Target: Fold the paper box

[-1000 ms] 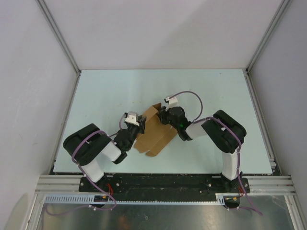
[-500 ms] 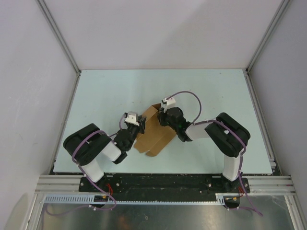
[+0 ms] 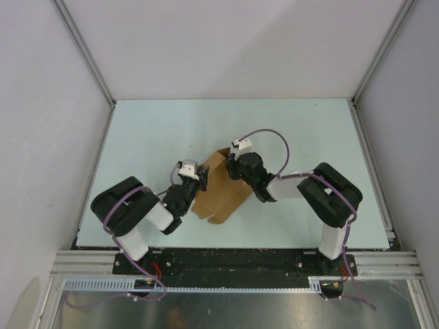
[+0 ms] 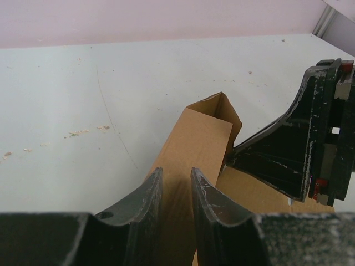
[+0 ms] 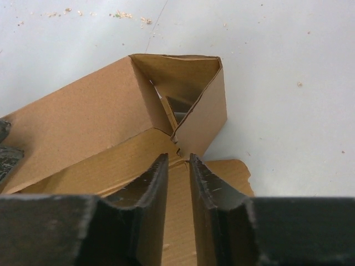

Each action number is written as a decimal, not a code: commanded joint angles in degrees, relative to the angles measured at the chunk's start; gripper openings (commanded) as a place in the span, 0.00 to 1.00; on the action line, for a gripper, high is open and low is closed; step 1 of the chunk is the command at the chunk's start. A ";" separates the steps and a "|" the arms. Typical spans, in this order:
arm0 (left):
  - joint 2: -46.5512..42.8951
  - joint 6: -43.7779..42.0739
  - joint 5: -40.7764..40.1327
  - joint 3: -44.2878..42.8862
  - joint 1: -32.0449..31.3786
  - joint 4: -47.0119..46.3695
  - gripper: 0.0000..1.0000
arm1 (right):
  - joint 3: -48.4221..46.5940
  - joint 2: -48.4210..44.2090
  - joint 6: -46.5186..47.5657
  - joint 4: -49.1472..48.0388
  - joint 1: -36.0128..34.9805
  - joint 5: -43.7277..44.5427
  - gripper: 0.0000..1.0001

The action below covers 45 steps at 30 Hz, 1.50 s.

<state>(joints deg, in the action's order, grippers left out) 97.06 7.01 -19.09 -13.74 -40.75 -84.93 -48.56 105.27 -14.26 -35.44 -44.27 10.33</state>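
Observation:
The paper box (image 3: pixel 221 193) is a tan cardboard piece, partly folded, lying on the table between the two arms. The right wrist view shows one end of the paper box (image 5: pixel 83 119) raised into an open triangular pocket, with flat flaps beside it. My left gripper (image 3: pixel 202 183) rests over the box's left panel. Its jaws (image 4: pixel 176 170) stand a little apart, and the cardboard (image 4: pixel 194 141) passes beneath them. My right gripper (image 3: pixel 230 171) sits on the box's far right part. Its tips (image 5: pixel 178 158) are narrowly parted at the base of the pocket's corner, with nothing between them.
The pale table (image 3: pixel 158 130) is enclosed by white walls with metal posts at the back corners. Small crumbs (image 4: pixel 77 133) lie on the surface left of the box. The right gripper's body (image 4: pixel 302 149) is close to the left gripper's right side.
The right arm's elbow has swung slightly to the right and its gripper has edged left along the box. The left arm and the box have stayed put.

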 commanded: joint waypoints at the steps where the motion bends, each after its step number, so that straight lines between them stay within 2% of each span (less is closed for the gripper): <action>1: 2.61 1.52 0.81 0.55 -0.20 8.28 0.32 | 0.30 -1.74 1.17 -0.77 -0.47 2.33 0.32; 9: 2.61 1.34 0.64 0.64 -0.29 8.20 0.32 | 0.30 -0.60 1.52 -3.40 -0.47 4.08 0.40; 21: 2.52 0.99 0.64 0.55 -0.20 8.28 0.32 | 0.13 0.02 2.92 -3.85 -0.90 6.99 0.41; 28: 2.61 0.99 0.64 0.47 -0.20 8.28 0.32 | 0.13 0.98 2.57 -5.60 0.68 5.23 0.35; 41: 2.88 0.99 0.37 0.47 -0.20 8.28 0.32 | -1.45 3.27 2.57 -6.75 1.82 3.39 0.34; 45: 2.79 0.99 0.46 0.55 -0.29 8.28 0.32 | -1.45 3.36 2.48 -7.18 1.73 2.95 0.27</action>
<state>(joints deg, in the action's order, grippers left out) 97.41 6.94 -19.11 -13.96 -40.75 -85.12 -48.51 108.36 -11.94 -39.27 -42.52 13.80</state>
